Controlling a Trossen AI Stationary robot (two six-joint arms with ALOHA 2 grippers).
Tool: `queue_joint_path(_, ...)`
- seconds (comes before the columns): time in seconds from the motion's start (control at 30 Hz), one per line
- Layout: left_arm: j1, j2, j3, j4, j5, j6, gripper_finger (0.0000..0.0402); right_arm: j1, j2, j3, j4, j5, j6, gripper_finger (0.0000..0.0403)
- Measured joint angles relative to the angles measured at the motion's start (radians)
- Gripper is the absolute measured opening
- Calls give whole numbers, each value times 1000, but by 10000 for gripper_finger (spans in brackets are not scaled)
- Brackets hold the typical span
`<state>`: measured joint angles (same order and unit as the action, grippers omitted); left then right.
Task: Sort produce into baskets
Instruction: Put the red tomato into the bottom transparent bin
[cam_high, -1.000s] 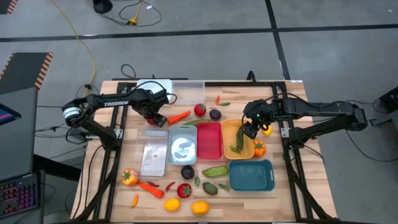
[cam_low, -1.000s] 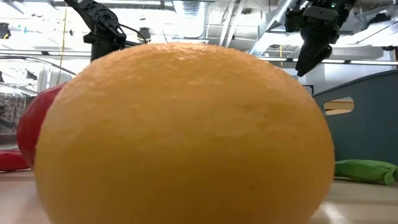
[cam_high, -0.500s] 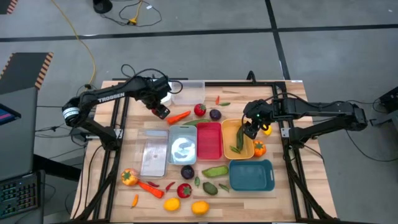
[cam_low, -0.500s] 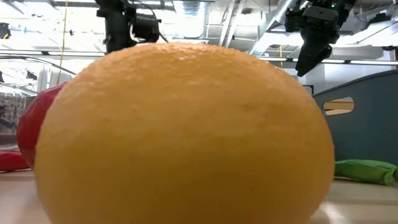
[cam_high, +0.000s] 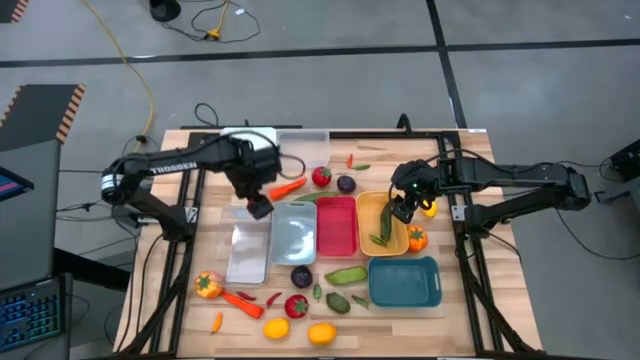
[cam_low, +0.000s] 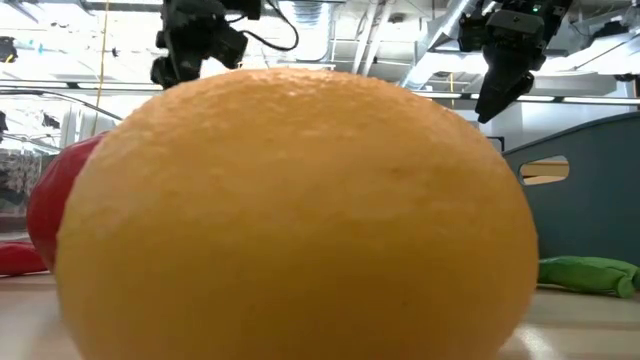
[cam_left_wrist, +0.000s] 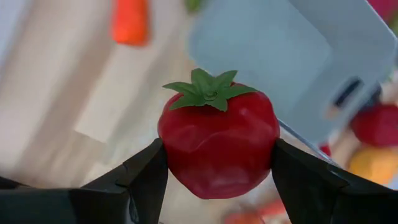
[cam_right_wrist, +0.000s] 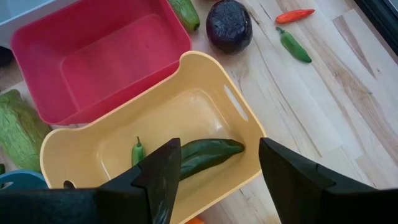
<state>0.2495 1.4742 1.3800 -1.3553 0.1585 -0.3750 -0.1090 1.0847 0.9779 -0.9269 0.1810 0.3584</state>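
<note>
The bench (cam_high: 450, 300) carries a row of bins at its middle with toy produce scattered around them. The left end effector (cam_left_wrist: 214, 168) grips a red tomato (cam_left_wrist: 217, 146) between its fingers and hangs above the far left corner of the silver-grey bin (cam_high: 293, 232), beside the clear bin (cam_high: 247, 250).

To do this step well, I judge that the arm should carry the tomato across to the red bin (cam_high: 337, 226), centre it over the open floor, come low and only then spread the fingers, so the round fruit does not bounce out or roll.

The right end effector (cam_right_wrist: 214, 165) stands open and empty over the yellow bin (cam_right_wrist: 245, 121), where a green pepper (cam_right_wrist: 208, 154) and a small green chili (cam_right_wrist: 137, 151) lie.
</note>
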Motion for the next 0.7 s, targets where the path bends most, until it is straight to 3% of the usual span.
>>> queue_joint_path(0.37, -228, 0, -24, -3, 4, -124, 249, 0, 0, 0, 0, 0, 0, 244)
queue_joint_path(0.7, -267, -1, -43, -12, -9, -143, 265, 0, 0, 0, 0, 0, 0, 244)
